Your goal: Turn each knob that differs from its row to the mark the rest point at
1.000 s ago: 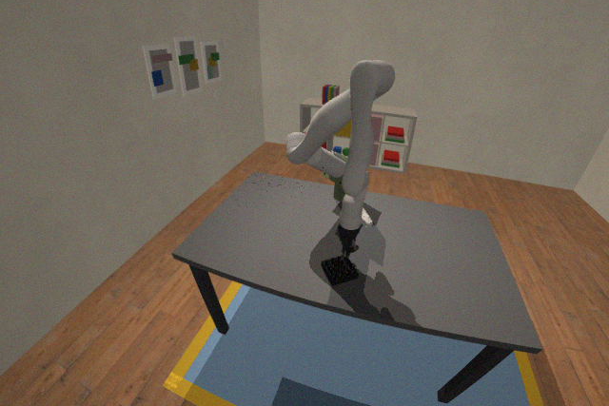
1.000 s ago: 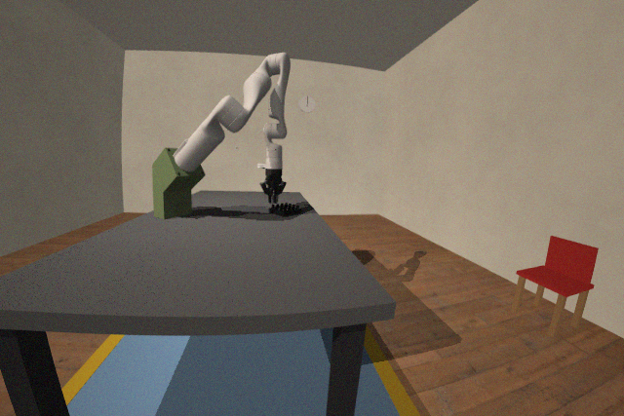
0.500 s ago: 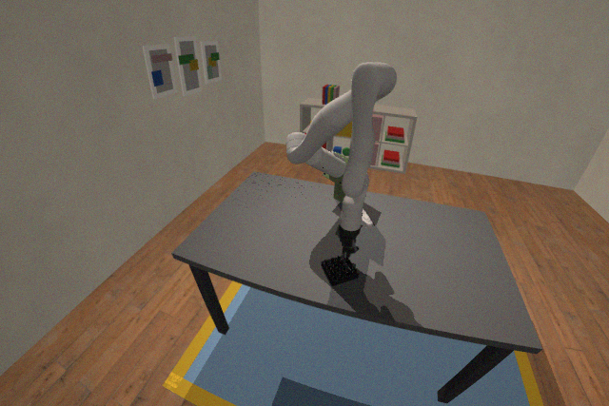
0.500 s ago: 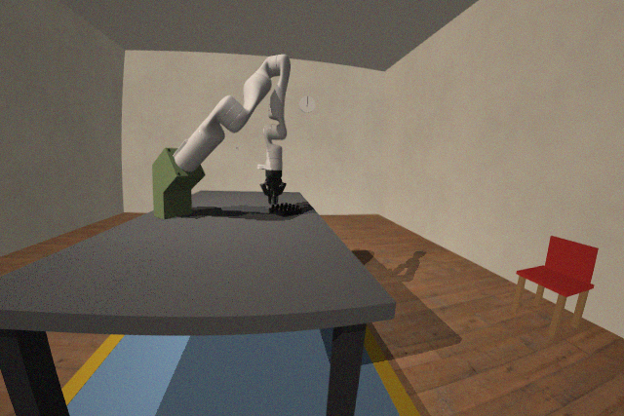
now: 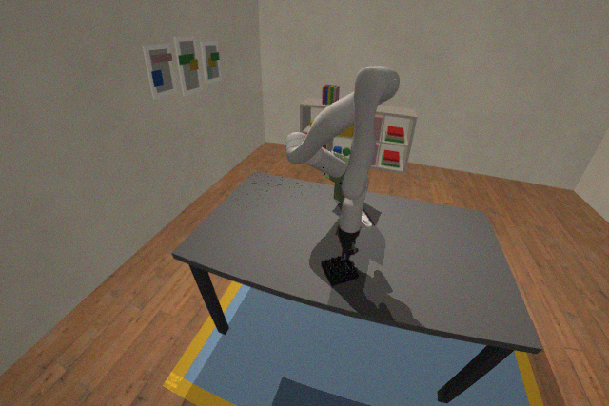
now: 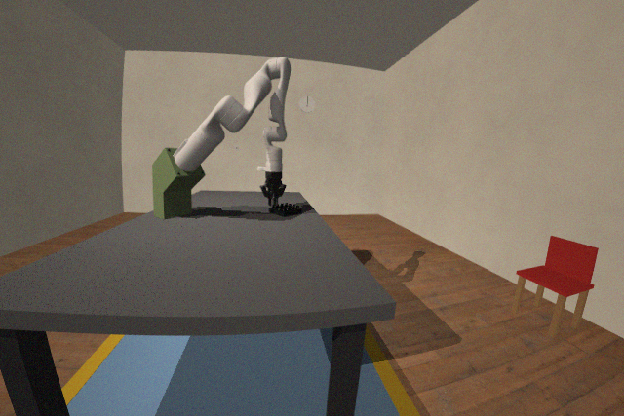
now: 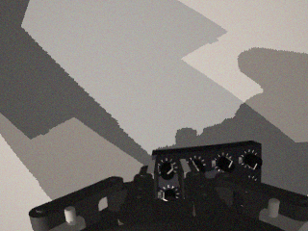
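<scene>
At the six o'clock side of the desk [image 5: 275, 234] [image 6: 201, 270], as the top view shows it, you have the knob box [image 5: 340, 271] [image 6: 287, 209] [image 7: 207, 148]; it sits on the desk top, with the arm [image 5: 364, 141] [image 6: 201, 147] [image 7: 53, 199] reaching down over it. Your fingers [image 5: 346, 259] [image 6: 272, 205] point downward at the box's one o'clock edge in the top view; they stand a little apart, clamped on nothing. In the wrist view, knobs show in the gap between them; you cannot tell from here whether either finger touches it.

That same view gives you four knobs along the box's twelve o'clock edge and another knob [image 7: 169, 193] below the leftmost one; white lines show on several tops, but they are too small for you to read the marks surely; the fingers hide much of the rest.

In the exterior view, the green stand [image 6: 174, 200] is at nine o'clock from the box, well apart from it; the red chair [image 6: 569, 265] stands on the floor toward four o'clock.
</scene>
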`<state>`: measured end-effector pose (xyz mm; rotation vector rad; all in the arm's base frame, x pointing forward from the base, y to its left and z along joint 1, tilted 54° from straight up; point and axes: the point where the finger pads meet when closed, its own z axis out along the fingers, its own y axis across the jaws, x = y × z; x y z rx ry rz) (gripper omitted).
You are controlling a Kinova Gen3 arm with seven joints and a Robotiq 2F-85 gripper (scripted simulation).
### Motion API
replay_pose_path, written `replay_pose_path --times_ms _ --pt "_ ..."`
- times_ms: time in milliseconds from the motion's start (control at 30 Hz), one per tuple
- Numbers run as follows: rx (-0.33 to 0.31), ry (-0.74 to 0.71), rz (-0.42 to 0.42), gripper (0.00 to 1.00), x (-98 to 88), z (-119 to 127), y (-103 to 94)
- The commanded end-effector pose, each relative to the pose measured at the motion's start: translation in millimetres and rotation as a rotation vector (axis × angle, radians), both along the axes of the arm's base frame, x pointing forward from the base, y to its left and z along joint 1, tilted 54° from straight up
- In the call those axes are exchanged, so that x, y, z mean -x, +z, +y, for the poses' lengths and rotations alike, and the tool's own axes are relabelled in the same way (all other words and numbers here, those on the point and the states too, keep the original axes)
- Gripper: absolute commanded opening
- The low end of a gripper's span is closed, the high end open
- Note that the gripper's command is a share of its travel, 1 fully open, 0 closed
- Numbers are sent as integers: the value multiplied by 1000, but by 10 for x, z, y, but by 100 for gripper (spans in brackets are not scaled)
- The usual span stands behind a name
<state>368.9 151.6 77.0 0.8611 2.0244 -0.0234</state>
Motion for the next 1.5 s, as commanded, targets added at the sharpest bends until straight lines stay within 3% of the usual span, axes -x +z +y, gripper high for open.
replay_pose_path --times_ms 0,1133,1167,1467 --pt "1 -1 -1 19 -4 -8 0" --pt "1 -1 -1 19 -4 -8 0" --pt "1 -1 -1 8 -4 -8 0" --pt "1 -1 -1 8 -4 -8 0"
